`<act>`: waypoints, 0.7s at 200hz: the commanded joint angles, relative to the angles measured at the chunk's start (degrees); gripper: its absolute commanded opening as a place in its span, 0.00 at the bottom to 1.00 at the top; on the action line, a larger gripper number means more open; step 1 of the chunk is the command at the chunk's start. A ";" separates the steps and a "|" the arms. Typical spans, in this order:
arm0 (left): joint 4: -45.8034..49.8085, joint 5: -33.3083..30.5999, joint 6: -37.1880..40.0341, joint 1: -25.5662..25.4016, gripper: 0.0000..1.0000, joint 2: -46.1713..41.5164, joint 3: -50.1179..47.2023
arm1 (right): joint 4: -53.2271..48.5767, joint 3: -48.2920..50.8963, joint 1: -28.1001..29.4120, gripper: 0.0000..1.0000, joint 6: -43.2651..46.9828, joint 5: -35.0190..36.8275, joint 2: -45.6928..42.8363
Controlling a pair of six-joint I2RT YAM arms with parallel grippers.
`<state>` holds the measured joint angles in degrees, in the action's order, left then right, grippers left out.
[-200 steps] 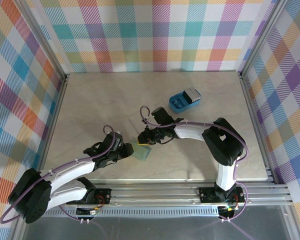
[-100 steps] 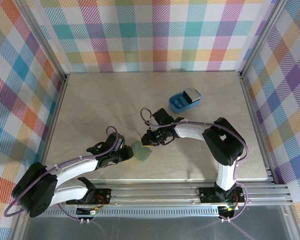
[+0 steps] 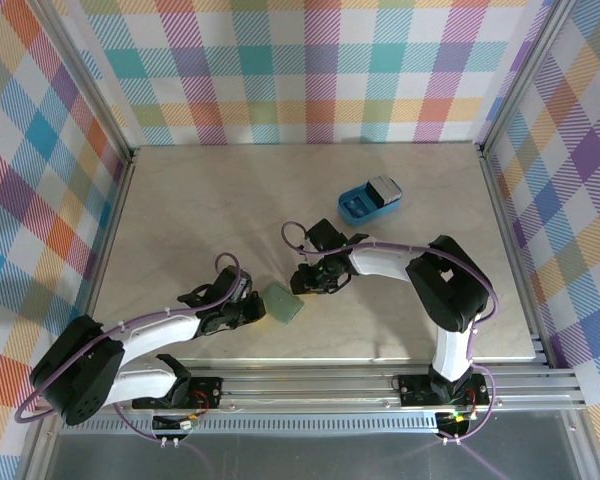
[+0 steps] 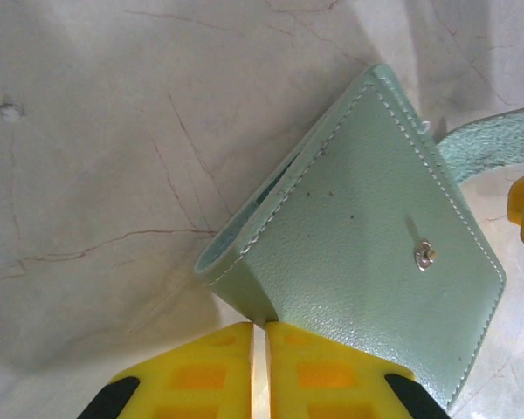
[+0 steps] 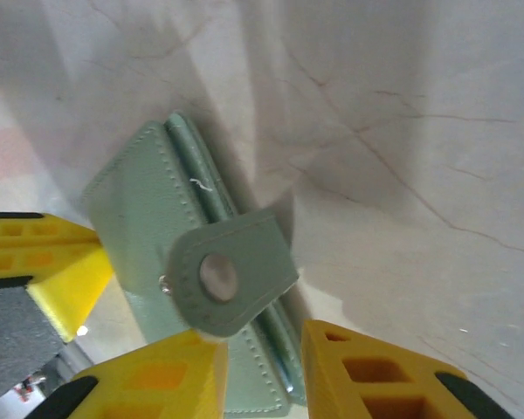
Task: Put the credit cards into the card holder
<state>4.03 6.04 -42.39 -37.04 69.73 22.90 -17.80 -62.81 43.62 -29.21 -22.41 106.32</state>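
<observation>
Two grippers flank card holder (image 3: 283,302), now laid flat: I see left gripper (image 4: 258,327) pinched nearly shut at its corner, right gripper (image 5: 262,342) easing apart over its edge. Beyond it, credit cards (image 3: 385,187) wait in blue tray (image 3: 356,209).

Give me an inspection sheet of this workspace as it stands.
Surface: pale veined table, no spills seen.
Job's things: green card holder near the front edge, snap tab undone; grey-white item, likely credit cards, in blue tray.
Clutter: nothing seen.
Pincers: left pincer nearly shut at the card holder's corner; right pincer straddles its end, grip unclear.
Cables: purple cables loop along both arms.
Surroundings: plaid walls, aluminium frame.
</observation>
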 commanded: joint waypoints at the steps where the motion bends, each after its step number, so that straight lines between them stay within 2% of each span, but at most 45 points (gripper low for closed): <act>1: -2.70 0.54 1.16 -0.32 0.11 2.14 0.43 | -3.31 -1.62 0.55 0.30 2.24 3.01 -2.76; 77: -6.39 1.88 3.20 -3.40 0.11 13.66 10.73 | -4.08 1.21 -0.75 0.31 -0.67 6.88 -6.54; 140: -7.93 2.96 3.84 -5.98 0.12 19.08 17.18 | -6.01 4.83 -1.65 0.32 -1.30 9.89 -11.34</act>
<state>14.37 3.66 -39.48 -40.10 83.96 36.80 -21.82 -59.64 42.11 -29.58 -14.35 97.84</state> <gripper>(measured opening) 0.120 0.322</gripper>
